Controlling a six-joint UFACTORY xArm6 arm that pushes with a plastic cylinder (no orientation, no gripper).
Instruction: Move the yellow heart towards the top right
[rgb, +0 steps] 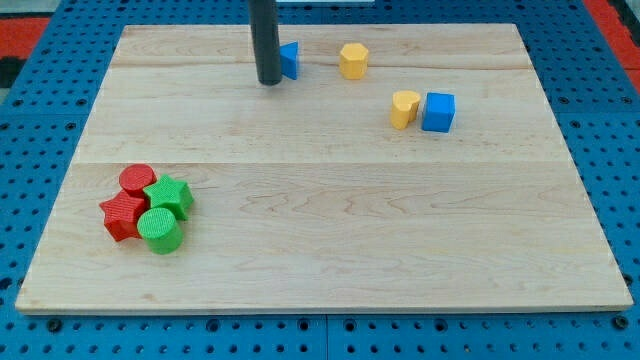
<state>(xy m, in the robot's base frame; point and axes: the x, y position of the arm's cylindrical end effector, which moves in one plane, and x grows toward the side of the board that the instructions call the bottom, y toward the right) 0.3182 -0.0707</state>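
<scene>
The yellow heart (404, 109) lies right of the board's middle, towards the view's top, touching a blue cube (438, 112) on its right. My tip (268, 82) rests on the board near the view's top, well to the left of the heart. A blue block (290, 60) sits just right of the rod, partly hidden by it. A yellow hexagon block (353, 61) lies between that blue block and the heart, higher up.
A cluster at the view's lower left holds a red cylinder (137, 180), a green star (169, 196), a red star (123, 216) and a green cylinder (159, 230). The wooden board (330, 240) lies on a blue pegboard.
</scene>
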